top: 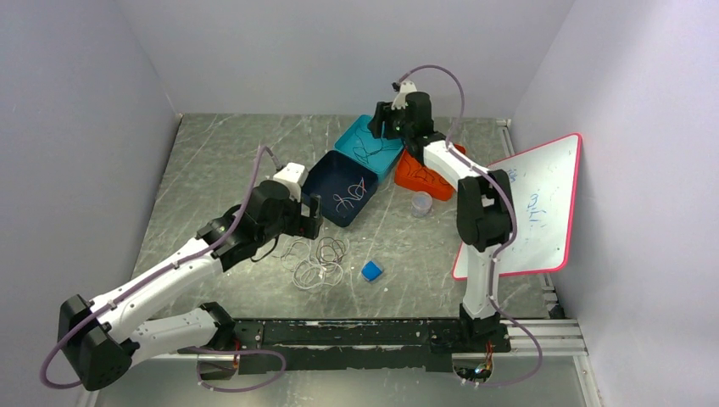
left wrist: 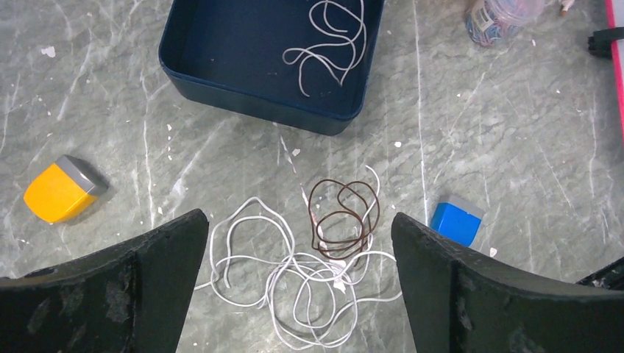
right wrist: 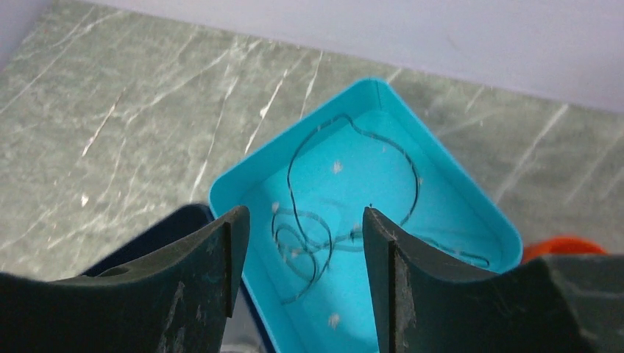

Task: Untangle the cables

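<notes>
1. Four groups of cables appear: a tangle on the table, one white cable inside the dark blue tray, one black cable inside the teal tray, and dark cable inside the orange tray.
2. Tangle: mostly white loops with one dark brown loop lying on top. It rests just on the near side of the dark blue tray, apart from its wall.
3. Left gripper: the jaws are spread wide and hold nothing. It hovers at the near edge of the dark blue tray. In the left wrist view the tangle lies on the table between and below the two fingers, touching neither.
4. Teal tray: it sits against the far right side of the dark blue tray.
5. Right gripper: it is released, with the jaws parted and nothing between them. It hangs above the teal tray, and the coiled black cable lies flat on the tray floor under the gap.
6. Small blocks: a blue block lies to the near right of the dark blue tray, beside the tangle. A yellow block lies to the tray's near left.
</notes>
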`<state>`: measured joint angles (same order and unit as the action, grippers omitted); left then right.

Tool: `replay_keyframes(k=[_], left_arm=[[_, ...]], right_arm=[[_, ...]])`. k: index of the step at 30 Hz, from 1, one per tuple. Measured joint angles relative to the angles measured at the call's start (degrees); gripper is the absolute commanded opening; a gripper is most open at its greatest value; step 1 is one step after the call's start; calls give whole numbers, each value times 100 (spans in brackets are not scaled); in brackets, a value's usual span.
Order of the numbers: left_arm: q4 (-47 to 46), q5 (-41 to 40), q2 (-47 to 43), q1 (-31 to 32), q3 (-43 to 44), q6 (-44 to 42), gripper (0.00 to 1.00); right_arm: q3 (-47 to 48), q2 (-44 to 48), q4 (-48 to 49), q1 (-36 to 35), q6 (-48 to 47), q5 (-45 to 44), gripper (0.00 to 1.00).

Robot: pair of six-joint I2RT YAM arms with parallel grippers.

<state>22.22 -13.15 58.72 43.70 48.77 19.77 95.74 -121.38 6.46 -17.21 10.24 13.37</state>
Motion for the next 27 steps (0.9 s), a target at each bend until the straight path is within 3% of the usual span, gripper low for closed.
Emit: replay_keyframes(k=[9, 19, 27], left_arm=[[20, -111, 415, 0, -66, 273, 92], [297, -387, 1029, 0, -358, 1762, 67], [232, -461, 1665, 0, -396, 2586, 60]], right_arm=[[-2306, 2179, 210, 0, 219, -398, 62], [-4380, 4680, -352, -120, 695, -914, 58], [-5650, 5895, -973, -232, 1058, -1303, 56]])
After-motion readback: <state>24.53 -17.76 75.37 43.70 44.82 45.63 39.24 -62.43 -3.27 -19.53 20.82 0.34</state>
